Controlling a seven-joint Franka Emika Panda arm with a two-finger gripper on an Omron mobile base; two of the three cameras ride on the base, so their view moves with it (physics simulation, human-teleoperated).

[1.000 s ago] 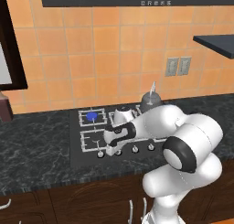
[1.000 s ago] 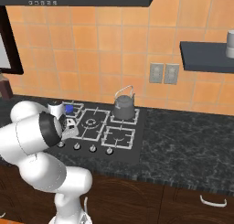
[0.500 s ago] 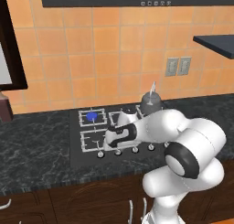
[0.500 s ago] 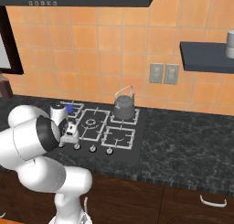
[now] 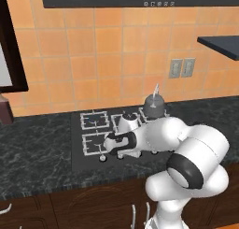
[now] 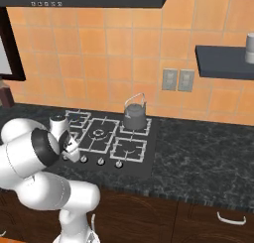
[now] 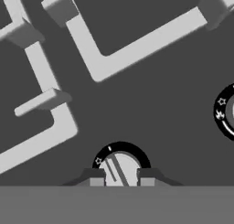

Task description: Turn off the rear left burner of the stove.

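1. Desk [image 5: 32, 153]: dark speckled stone, across the middle of both base views.
2. Stove [image 5: 77, 158]: black glass, centre of the left base view, white wire grates.
3. Kettle [image 6: 134, 117]: grey, on a rear grate, centre of the right base view.
4. Rear left burner [image 5: 94, 120]: centre-left, middle dark.
5. Tool [image 7: 120, 181]: bottom centre of the hand view, one tip each side of a silver knob [image 7: 119, 169]; actual grip cannot be told.

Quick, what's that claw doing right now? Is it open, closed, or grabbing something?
Claw: closed on a silver stove knob, one finger tip on each side of it.
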